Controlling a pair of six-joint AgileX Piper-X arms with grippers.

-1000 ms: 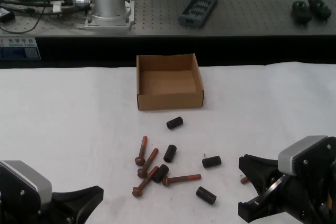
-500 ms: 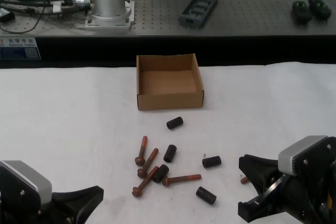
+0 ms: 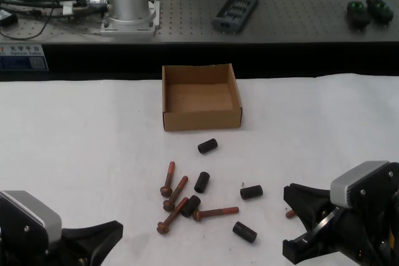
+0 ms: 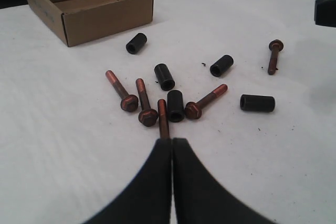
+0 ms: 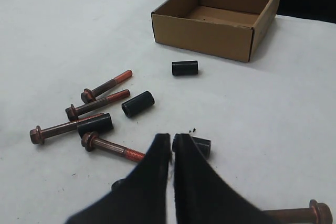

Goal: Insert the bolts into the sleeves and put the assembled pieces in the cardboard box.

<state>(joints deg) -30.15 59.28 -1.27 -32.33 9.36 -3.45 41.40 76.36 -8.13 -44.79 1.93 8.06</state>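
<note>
Left claw (image 4: 172, 141): fingers pressed together, empty, low at the near left corner of the cloth (image 3: 75, 154).
Near bolt (image 4: 163, 119): dead ahead of that claw, long axis running straight away from it (head end nearest, going by the high view).
In the way: a sleeve (image 4: 175, 105) lies touching the near bolt's right side; other bolts (image 3: 168, 179) sit close beyond.
Box (image 3: 201, 118): past the pile, well apart from both claws, open side up.
Lone bolt (image 5: 294, 214): just beside the right claw, apart from the pile.
Right claw (image 5: 171, 136): fingers together, empty; I'd say the left arm has the straighter line.
</note>
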